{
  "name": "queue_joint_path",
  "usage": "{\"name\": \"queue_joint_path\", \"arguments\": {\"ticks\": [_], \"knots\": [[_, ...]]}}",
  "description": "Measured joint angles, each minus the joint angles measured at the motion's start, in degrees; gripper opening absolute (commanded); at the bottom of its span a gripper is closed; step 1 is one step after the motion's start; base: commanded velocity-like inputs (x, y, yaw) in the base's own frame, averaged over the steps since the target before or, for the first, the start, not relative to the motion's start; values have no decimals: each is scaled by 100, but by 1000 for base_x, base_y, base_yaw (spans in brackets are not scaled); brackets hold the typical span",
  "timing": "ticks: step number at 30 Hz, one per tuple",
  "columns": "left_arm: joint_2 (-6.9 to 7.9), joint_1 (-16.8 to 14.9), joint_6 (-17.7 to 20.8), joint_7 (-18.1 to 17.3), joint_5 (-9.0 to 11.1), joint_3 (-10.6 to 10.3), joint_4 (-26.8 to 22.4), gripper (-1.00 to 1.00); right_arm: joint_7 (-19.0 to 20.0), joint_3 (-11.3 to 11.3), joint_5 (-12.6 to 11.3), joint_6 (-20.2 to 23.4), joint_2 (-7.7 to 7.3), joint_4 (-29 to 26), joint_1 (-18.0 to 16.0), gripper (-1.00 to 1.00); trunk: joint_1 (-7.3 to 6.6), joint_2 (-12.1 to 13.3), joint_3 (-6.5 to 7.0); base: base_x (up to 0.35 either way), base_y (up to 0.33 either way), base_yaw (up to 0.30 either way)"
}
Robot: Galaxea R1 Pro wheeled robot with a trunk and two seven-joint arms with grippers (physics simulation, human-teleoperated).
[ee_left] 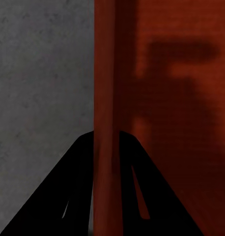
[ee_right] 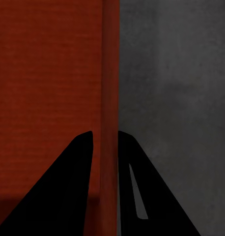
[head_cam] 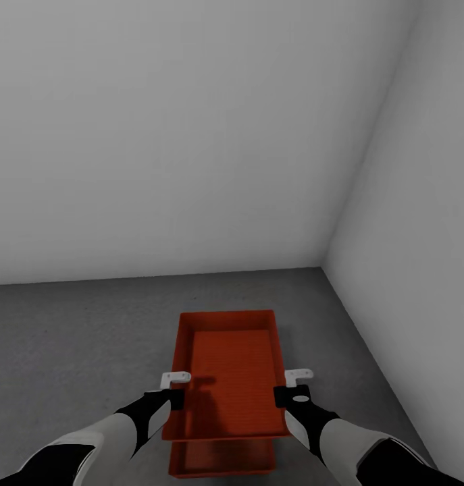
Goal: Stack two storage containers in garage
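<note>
I hold one orange-red storage container (head_cam: pixel 228 378) by its two long walls over the grey concrete floor (head_cam: pixel 69 337) of the garage. My left gripper (head_cam: pixel 172 398) is shut on its left wall (ee_left: pixel 105 98), one finger on each side. My right gripper (head_cam: pixel 290 395) is shut on its right wall (ee_right: pixel 110 73) in the same way. The second container (head_cam: pixel 221 462) lies below it, closer to me, mostly covered by the held one. Whether the two containers touch cannot be told.
A plain white back wall (head_cam: pixel 191 135) meets a white side wall (head_cam: pixel 421 236) in a corner just beyond and to the right of the containers. Bare concrete stretches away to the left.
</note>
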Motion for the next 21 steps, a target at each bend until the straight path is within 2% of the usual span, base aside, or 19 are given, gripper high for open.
{"name": "queue_joint_path", "arguments": {"ticks": [21], "knots": [[2,0,1,-11,-26,23,-2,-100,0,-1,-2,1,-1,-3,1,-100,0,0,0,0,0,0]]}}
